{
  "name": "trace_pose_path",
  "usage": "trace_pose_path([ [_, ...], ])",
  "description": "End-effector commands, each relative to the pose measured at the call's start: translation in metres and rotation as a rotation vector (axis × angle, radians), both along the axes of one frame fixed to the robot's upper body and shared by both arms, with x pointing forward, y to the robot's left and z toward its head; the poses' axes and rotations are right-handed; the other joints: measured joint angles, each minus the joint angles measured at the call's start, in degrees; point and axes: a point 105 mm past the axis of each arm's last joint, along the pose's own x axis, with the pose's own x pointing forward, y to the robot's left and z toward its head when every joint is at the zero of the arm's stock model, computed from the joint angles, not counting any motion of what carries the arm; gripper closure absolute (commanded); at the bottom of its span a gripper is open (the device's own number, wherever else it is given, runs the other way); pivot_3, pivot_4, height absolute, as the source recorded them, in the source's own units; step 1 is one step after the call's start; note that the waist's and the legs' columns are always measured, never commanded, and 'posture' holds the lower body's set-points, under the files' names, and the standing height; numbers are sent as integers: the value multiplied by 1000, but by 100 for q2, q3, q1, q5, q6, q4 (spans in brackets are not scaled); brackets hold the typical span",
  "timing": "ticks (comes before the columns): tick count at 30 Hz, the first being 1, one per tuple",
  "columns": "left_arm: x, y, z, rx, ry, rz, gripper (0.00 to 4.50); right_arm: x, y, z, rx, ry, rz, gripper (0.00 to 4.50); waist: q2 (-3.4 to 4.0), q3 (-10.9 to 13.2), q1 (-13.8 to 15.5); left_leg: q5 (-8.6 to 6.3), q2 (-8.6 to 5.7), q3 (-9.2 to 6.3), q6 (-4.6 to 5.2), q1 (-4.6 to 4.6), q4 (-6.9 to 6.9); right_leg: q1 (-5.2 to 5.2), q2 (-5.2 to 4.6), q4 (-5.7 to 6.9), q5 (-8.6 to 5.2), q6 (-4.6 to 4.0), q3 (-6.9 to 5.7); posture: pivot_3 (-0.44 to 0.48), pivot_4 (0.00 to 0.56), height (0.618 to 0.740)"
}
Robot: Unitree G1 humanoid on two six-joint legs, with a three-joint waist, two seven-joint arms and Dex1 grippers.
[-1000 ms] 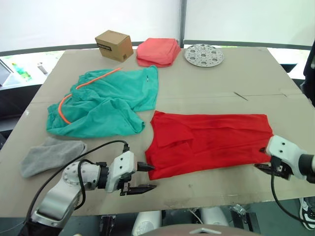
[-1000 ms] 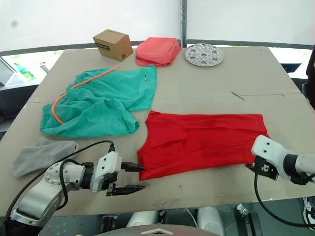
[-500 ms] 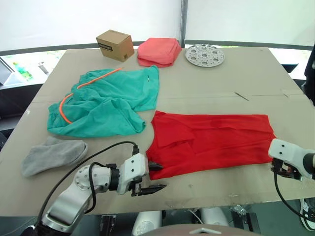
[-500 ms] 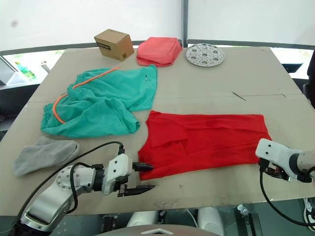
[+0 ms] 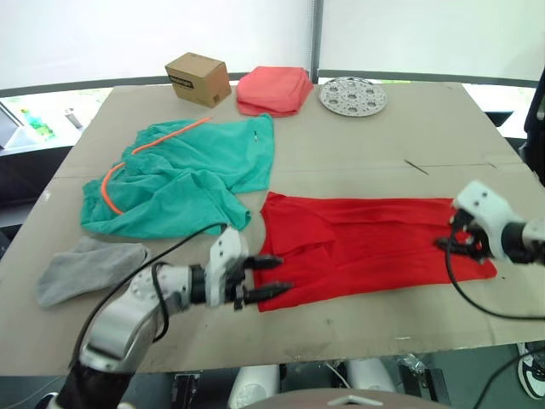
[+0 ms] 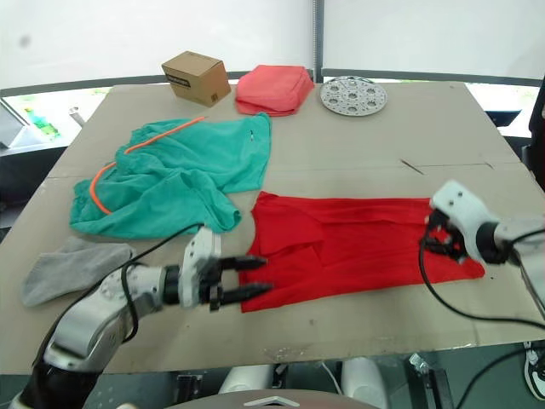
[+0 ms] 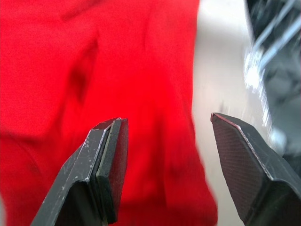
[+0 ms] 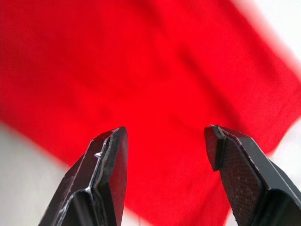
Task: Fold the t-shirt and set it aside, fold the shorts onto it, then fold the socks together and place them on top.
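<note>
Brown desk carries one t-shirt, lying with its long axis across the robot, from fingers to fingers. Left gripper spreads wide around the shirt's left edge, holding nothing; right gripper gapes over the right end, also empty. Each arm has its own end. Beyond the left fingers lie one shorts and the socks, their count unclear.

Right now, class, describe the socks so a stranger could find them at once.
Start at the brown table and go to its near left corner. There, in front of the green shorts, lie the socks: small, grey and soft, much smaller than any other cloth there.
</note>
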Motion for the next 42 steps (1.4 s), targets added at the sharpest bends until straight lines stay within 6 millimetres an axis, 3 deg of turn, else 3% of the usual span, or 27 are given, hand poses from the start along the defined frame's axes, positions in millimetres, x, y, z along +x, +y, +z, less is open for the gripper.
trace_pose_path([
  [1,55,8,10,34,-39,221,1408,34,-14,18,-58,-103,-97,1713,-13,2,16,1,-8,-11,1,-3,8,1,5,2,4,5,-2,0,150,740],
  [3,76,4,7,69,-45,294,1408,48,-22,11,-82,-99,-135,1713,-52,-22,11,0,-14,-17,0,-5,11,5,8,4,12,17,-1,0,150,740],
  [7,115,0,4,146,-109,395,1408,76,-33,-5,-49,-74,-244,1713,-53,-18,-10,1,-26,0,-2,-15,7,0,7,5,18,25,18,0,150,740],
  [14,144,-6,8,237,-194,336,1408,90,-49,-13,-99,-50,-260,1713,-35,-10,-14,3,-25,0,-5,-8,-15,-10,13,14,18,25,12,0,150,740],
  [19,155,-5,9,293,-184,236,1408,92,-56,-10,-184,9,-196,1713,-31,-8,-48,2,-31,5,-2,-6,-6,-8,13,18,19,25,17,0,150,740],
  [25,161,3,2,355,-141,178,1408,87,-61,-35,-213,137,-200,1713,-31,-8,-101,2,-30,-1,-3,-10,-7,-7,14,21,20,27,10,0,150,740],
  [30,154,11,-28,447,-43,122,1408,86,-72,-53,-212,187,-281,1713,-39,-21,-148,1,-29,-3,-2,1,-5,2,14,24,20,28,11,0,150,740],
  [32,153,12,-36,483,-36,104,1408,89,-74,-55,-209,180,-308,2223,-55,-37,-154,1,-29,-4,-2,6,-1,7,14,24,21,29,11,0,150,740],
  [33,152,13,-40,497,-25,95,1673,90,-72,-57,-214,189,-301,2457,-60,-45,-157,1,-28,-3,-2,7,0,8,14,25,21,29,13,0,150,740],
  [35,148,14,-45,513,-12,69,2255,91,-69,-59,-224,192,-294,3356,-63,-66,-155,1,-25,-2,-1,8,5,8,13,27,23,32,16,0,150,740],
  [36,144,12,-47,499,14,43,2757,93,-67,-58,-234,184,-291,3905,-63,-72,-155,0,-25,-3,-1,7,7,9,13,28,23,33,17,0,150,740],
  [38,135,9,-49,467,52,8,3454,97,-65,-56,-245,156,-296,4500,-63,-85,-159,0,-23,-3,-1,7,9,9,12,31,24,33,18,0,150,740],
  [40,127,8,-48,430,86,-3,4196,102,-64,-52,-267,123,-295,4500,-56,-98,-172,0,-20,-2,-1,8,9,8,12,33,24,33,21,0,150,740],
  [42,116,10,-47,393,125,1,4432,107,-62,-47,-296,86,-283,4500,-51,-100,-177,0,-17,-2,-1,7,9,7,12,33,24,33,24,0,150,740],
])
